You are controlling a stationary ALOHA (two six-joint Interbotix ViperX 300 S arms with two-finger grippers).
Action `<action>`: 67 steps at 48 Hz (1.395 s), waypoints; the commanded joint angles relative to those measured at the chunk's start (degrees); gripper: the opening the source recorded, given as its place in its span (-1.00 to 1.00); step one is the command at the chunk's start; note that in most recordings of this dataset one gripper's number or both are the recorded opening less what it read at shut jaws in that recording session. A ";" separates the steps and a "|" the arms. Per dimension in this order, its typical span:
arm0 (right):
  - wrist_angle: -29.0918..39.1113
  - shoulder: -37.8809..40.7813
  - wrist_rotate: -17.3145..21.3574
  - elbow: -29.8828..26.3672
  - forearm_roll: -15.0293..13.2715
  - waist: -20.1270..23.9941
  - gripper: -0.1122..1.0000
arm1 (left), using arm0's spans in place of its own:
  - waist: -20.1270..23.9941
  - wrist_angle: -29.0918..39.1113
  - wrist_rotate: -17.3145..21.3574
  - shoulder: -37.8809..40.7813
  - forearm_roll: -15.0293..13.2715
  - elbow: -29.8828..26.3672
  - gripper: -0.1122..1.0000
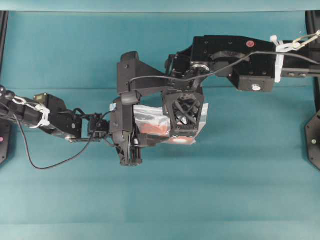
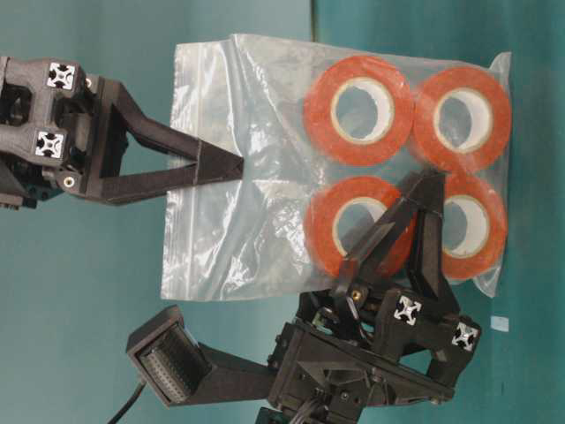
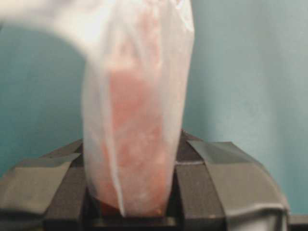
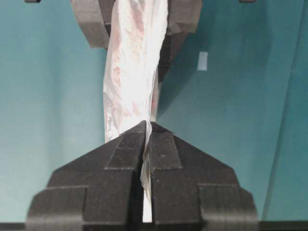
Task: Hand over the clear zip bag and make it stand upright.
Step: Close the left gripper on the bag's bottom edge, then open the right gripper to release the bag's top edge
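Teal table (image 1: 240,165) fills the background of every view. One clear zip bag (image 2: 247,159) hangs in the air above it, between the two arms. The right gripper (image 4: 147,139) has its jaws pressed together on the thin empty film near the bag's zip end. The left gripper (image 3: 132,202) has its jaws around the loaded end, and the bag sits between them against the tape rolls (image 2: 357,110); whether they already press firmly cannot be told. Four orange-red rolls with white cores are counted inside, grouped two by two at one end. The film looks thin, crinkly and slippery, with no stiffness of its own, so the weight probably lies wholly at the roll end. A hold across the rolls should control the bag best, and that heavy end appears the natural base for standing it upright.
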 commanded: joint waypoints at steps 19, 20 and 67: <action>-0.26 -1.76 0.35 0.88 0.09 0.09 -0.78 | -0.70 0.53 0.26 -0.26 0.09 -0.70 -0.39; -0.26 -1.76 0.35 0.97 0.09 0.18 -0.78 | -0.70 0.53 0.26 -0.26 0.09 -0.70 -0.39; -0.88 -7.91 5.89 -5.45 2.46 0.62 0.74 | -0.44 4.13 0.35 -0.53 0.09 -0.88 -0.39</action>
